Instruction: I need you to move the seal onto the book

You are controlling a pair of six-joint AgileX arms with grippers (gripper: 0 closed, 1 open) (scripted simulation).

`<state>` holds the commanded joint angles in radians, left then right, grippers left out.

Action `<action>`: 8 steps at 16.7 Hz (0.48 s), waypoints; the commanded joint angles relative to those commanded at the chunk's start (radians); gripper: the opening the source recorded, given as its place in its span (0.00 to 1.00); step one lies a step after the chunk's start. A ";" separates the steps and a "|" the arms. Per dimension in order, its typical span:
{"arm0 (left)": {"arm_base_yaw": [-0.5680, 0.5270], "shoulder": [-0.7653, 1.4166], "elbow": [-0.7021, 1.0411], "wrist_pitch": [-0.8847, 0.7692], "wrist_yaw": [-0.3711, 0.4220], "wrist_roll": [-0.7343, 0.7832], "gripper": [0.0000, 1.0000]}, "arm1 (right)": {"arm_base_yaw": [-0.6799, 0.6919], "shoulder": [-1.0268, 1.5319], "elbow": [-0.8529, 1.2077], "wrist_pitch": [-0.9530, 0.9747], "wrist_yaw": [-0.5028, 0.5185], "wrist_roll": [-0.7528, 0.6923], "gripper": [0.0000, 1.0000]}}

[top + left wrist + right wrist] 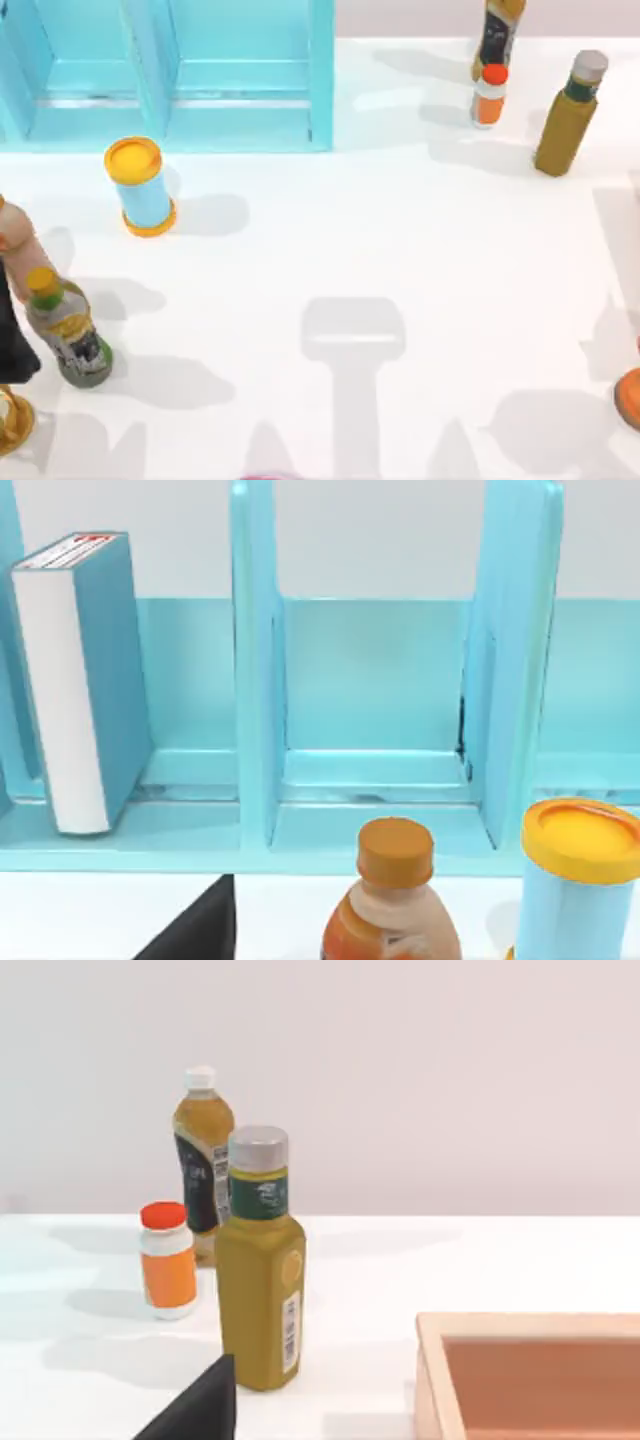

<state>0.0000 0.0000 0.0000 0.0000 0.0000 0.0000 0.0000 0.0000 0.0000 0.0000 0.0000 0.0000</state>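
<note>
The book, teal-blue with white page edges, stands upright in a compartment of the light-blue cabinet, as the left wrist view shows. The seal is out of view. A dark corner of my left gripper shows low in the left wrist view, on the near side of the cabinet and short of the book. A like dark corner of my right gripper shows in the right wrist view, near an olive bottle.
The cabinet fills the back left. In front of it stand a yellow-capped blue can and a green-yellow bottle. At the back right are an orange-capped bottle, an olive bottle and a tea bottle. A wooden box lies near the right gripper.
</note>
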 joint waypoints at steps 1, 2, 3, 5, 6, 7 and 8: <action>0.000 0.000 0.000 0.000 0.000 0.000 1.00 | 0.000 0.000 0.000 0.000 0.000 0.000 1.00; 0.000 0.000 0.000 0.000 0.000 0.000 1.00 | 0.000 0.000 0.000 0.000 0.000 0.000 1.00; 0.002 0.009 0.004 0.005 0.002 0.000 1.00 | 0.000 0.000 0.000 0.000 0.000 0.000 1.00; 0.013 0.057 0.023 0.033 0.015 0.000 1.00 | 0.000 0.000 0.000 0.000 0.000 0.000 1.00; 0.022 0.094 0.038 0.055 0.024 0.001 1.00 | 0.000 0.000 0.000 0.000 0.000 0.000 1.00; 0.033 0.141 0.058 0.083 0.037 0.001 1.00 | 0.000 0.000 0.000 0.000 0.000 0.000 1.00; 0.045 0.196 0.080 0.116 0.051 0.001 1.00 | 0.000 0.000 0.000 0.000 0.000 0.000 1.00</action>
<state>0.0451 0.1957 0.0799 0.1156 0.0513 0.0014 0.0000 0.0000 0.0000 0.0000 0.0000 0.0000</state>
